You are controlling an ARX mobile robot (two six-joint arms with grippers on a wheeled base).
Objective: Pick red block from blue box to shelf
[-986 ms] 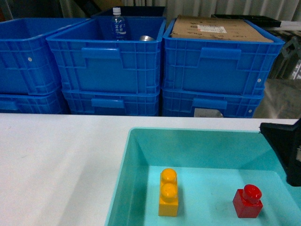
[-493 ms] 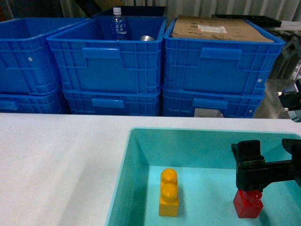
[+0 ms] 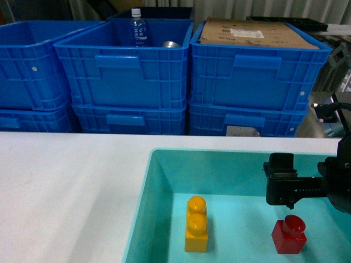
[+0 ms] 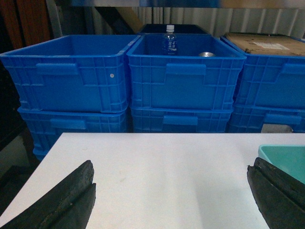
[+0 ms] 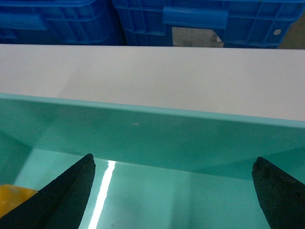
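The red block [image 3: 289, 234] stands stud-up on the floor of the blue box [image 3: 159, 181], near its right side. My right gripper [image 3: 304, 164] hovers open inside the box, above and just behind the block, not touching it. In the right wrist view that gripper [image 5: 174, 164] faces the box's far wall [image 5: 157, 133] with nothing between its fingers, and the block does not show there. My left gripper [image 4: 170, 168] hangs open over the white table [image 4: 157, 157], left of the box corner [image 4: 283, 160]. The shelf is out of view.
A yellow-orange two-stud brick [image 3: 196, 223] stands in the box, left of the red block. Stacked dark blue crates [image 3: 126, 71] line the table's far edge; one holds a bottle [image 3: 136, 27], another a cardboard sheet [image 3: 247, 33].
My right gripper came in from the right edge over the box. Half a second ago it covered the red block's top; now it sits slightly farther back and the stud shows. The block has not moved.
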